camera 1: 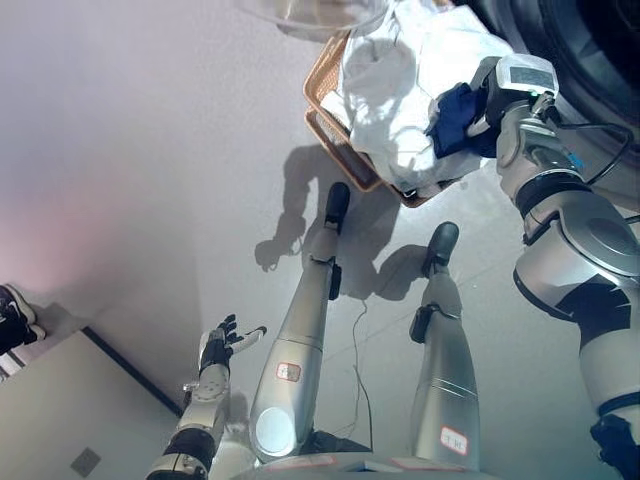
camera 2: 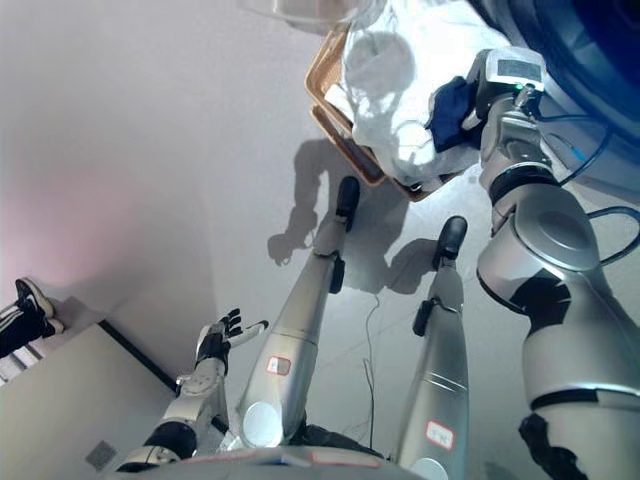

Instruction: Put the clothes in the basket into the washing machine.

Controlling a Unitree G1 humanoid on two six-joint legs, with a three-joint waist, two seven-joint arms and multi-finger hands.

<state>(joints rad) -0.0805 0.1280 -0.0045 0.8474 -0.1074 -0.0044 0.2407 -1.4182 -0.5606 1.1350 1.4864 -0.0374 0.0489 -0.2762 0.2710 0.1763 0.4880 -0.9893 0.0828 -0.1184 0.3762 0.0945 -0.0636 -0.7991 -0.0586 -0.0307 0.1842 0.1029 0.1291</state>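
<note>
White cloth (camera 1: pixel 400 90) is spilling over the rim of the woven basket (camera 1: pixel 330 100) on the floor, just to the left of the right hand (camera 1: pixel 478 112), which is reaching in among the clothes and closing on a dark blue garment (camera 1: pixel 455 118). Just beyond and to the right of that hand, the dark round opening of the washing machine (camera 1: pixel 580 40) is showing. Well apart from the basket, the left hand (camera 1: pixel 222 345) is hanging low over the grey floor (camera 1: pixel 120 150) with its fingers spread, holding nothing.
</note>
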